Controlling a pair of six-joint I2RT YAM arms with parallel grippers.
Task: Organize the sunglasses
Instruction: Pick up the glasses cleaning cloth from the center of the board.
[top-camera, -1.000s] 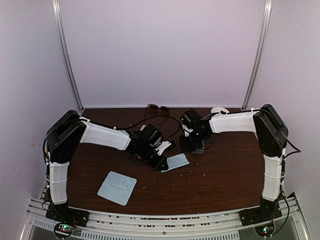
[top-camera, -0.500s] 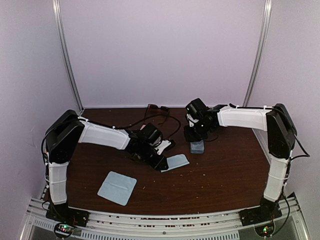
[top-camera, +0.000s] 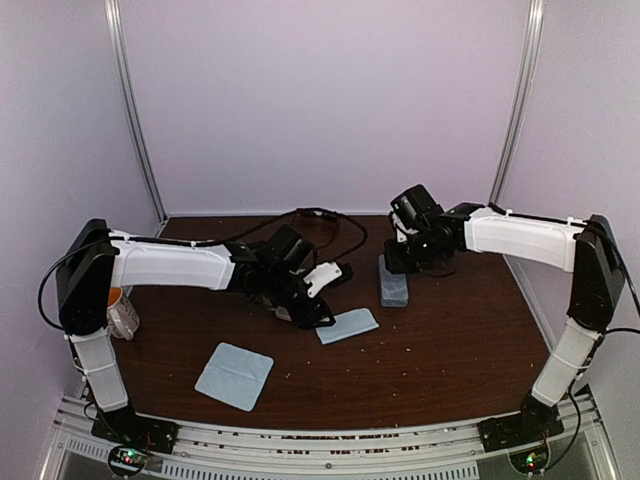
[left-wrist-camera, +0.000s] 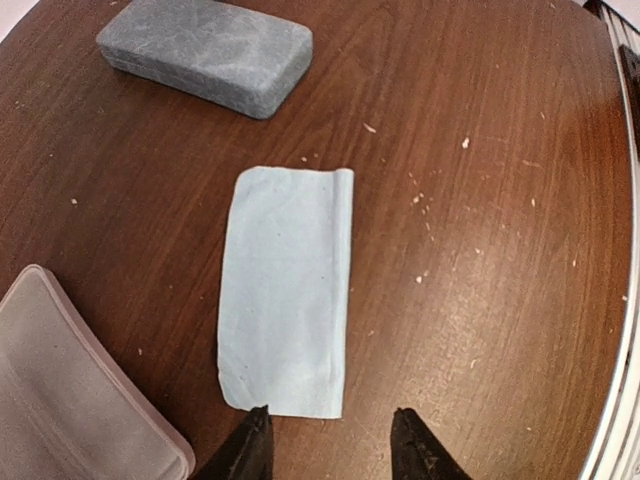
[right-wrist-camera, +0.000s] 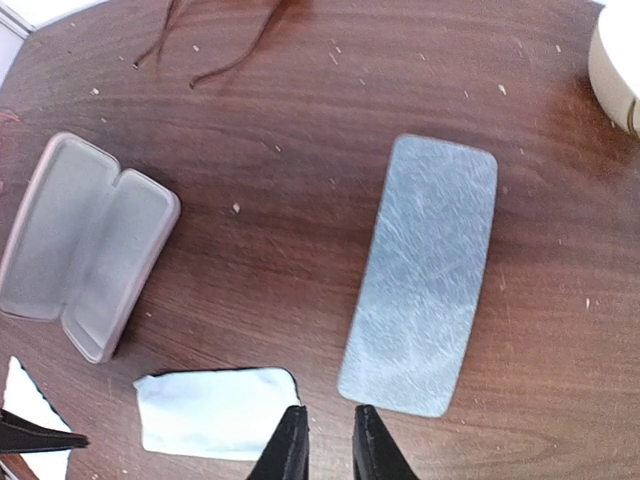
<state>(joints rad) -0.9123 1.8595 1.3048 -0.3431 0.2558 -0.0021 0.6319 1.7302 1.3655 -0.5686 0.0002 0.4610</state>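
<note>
My left gripper (left-wrist-camera: 330, 450) is open and empty, hovering just over the near end of a folded light-blue cloth (left-wrist-camera: 287, 300); in the top view it (top-camera: 312, 310) is beside that cloth (top-camera: 347, 325). My right gripper (right-wrist-camera: 328, 432) is empty with its jaws only narrowly apart, above the table between the cloth (right-wrist-camera: 215, 412) and the closed grey-blue case (right-wrist-camera: 425, 275). The open pink case (right-wrist-camera: 85, 245) lies to the left. Only the thin reddish-brown temple arms of the wire glasses (right-wrist-camera: 215, 55) show. A dark shape at the back edge (top-camera: 318, 213) may be the dark pair.
A second light-blue cloth (top-camera: 234, 375) lies flat at the front left. A white round object (right-wrist-camera: 618, 65) sits at the far right of the right wrist view. A white mug (top-camera: 122, 312) sits by the left arm's base. Black cables loop across the back.
My right arm has drawn back to the right and risen off the grey-blue case, which now lies uncovered. My left arm has stretched out, its shoulder swinging left; its gripper stays by the folded cloth.
</note>
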